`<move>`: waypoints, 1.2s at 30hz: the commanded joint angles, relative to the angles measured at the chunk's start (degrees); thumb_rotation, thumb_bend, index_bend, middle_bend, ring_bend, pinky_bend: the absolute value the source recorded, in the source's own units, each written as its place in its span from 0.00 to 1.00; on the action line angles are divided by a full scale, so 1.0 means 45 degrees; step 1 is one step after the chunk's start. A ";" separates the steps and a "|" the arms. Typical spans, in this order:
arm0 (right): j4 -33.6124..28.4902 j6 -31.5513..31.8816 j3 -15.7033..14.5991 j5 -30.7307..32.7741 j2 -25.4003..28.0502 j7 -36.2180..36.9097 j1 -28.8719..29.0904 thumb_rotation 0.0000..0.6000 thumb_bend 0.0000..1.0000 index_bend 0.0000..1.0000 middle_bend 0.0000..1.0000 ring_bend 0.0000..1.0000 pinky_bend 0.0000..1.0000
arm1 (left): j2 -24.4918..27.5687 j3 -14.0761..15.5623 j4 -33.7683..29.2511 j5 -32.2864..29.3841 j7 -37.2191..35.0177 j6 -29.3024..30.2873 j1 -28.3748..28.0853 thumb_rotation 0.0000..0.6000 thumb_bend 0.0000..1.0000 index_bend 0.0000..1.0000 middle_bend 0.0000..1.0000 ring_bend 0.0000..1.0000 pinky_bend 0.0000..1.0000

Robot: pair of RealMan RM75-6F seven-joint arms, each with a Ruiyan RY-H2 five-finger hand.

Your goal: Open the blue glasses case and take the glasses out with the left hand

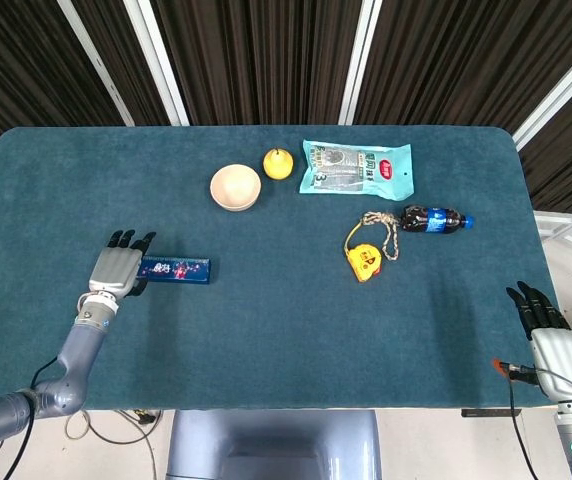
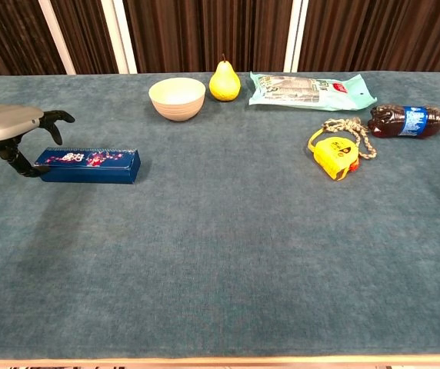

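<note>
The blue glasses case [image 1: 174,269] [image 2: 88,165] lies flat and closed on the left part of the table, its long side running left to right. My left hand [image 1: 119,268] [image 2: 11,132] sits at the case's left end with fingers spread, the thumb down beside that end and the other fingers above it; whether it touches the case I cannot tell. It holds nothing. The glasses are hidden inside the case. My right hand [image 1: 548,338] rests open off the table's front right corner, far from the case.
A cream bowl [image 1: 235,187] and a yellow pear [image 1: 278,163] stand behind the case. Further right lie a teal snack bag [image 1: 357,169], a cola bottle [image 1: 431,219] and a yellow tape measure with cord [image 1: 366,259]. The table [image 1: 286,330] is covered in teal cloth.
</note>
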 commanded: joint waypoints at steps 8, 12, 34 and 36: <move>0.0010 0.0017 -0.0003 -0.0015 -0.0005 -0.0017 -0.0006 1.00 0.15 0.00 0.00 0.00 0.20 | -0.0082 0.0099 -0.0011 -0.0019 -0.0070 0.0117 -0.0064 1.00 0.40 0.04 0.27 0.00 0.06; 0.0002 0.0010 -0.0001 -0.0007 -0.0001 -0.0014 -0.0005 1.00 0.15 0.00 0.00 0.00 0.20 | -0.0064 0.0110 -0.0079 -0.0061 -0.0114 0.0145 -0.0079 1.00 0.43 0.05 0.28 0.00 0.06; -0.0015 -0.0030 0.0021 0.0073 0.0003 -0.0039 -0.0001 1.00 0.15 0.00 0.00 0.00 0.20 | -0.0313 0.0065 0.0242 -0.0594 -0.0155 -0.0122 -0.0469 1.00 0.54 0.07 0.30 0.00 0.07; -0.0020 -0.0033 0.0026 0.0087 0.0002 -0.0042 -0.0002 1.00 0.15 0.00 0.00 0.00 0.20 | -0.0415 0.0011 0.0413 -0.0677 -0.0143 -0.0174 -0.0560 1.00 0.54 0.07 0.29 0.00 0.07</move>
